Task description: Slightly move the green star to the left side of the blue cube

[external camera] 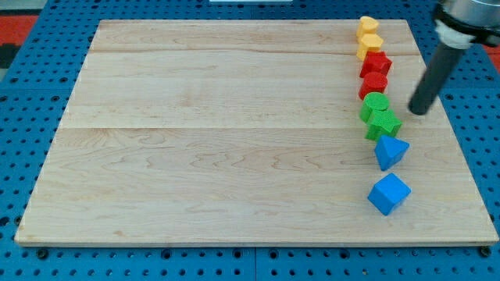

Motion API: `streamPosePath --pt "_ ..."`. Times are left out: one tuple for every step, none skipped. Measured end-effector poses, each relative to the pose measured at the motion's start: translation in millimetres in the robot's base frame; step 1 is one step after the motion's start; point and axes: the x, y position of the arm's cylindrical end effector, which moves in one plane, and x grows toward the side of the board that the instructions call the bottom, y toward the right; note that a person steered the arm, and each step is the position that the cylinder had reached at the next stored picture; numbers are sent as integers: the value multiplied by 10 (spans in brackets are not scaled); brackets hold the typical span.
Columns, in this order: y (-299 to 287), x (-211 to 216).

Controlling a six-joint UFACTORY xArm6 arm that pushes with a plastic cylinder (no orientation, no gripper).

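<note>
The blue cube [388, 193] stood nearest to the view's bottom, and it served as the landmark for all other things. Just above it, toward the view's top, lay a blue block with a pointed shape [391, 151]. Above that one sat the green star [383, 123], and a round green block [375, 103] touched the star's upper side. Farther up from the cube came two red blocks [375, 72] and then two yellow blocks [368, 37], all in one line on the wooden board [195, 140].

The tip [419, 111] stood up and to the right of the cube, just beside the green star on its right side, apart from it. The arm carried only a rod, so there was no hand to open or close, and it held nothing.

The step in hand seemed to be the approach: the star was not yet pushed. The star needed to travel down and to the left until it rested at the cube's left side. The next move probably called for a push from the star's upper right, with care not to drag the pointed blue block or the round green one.

No brand, label or writing could be read.
</note>
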Motion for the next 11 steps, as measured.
streamPosePath --pt "-840 0" --pt "-1019 13" --pt "-776 -118" --pt "-588 -186" --pt "-333 -146" --pt "-182 104" --pt "-428 196" --pt "-562 303" --pt "113 198" --pt "313 847" --pt "182 1734"
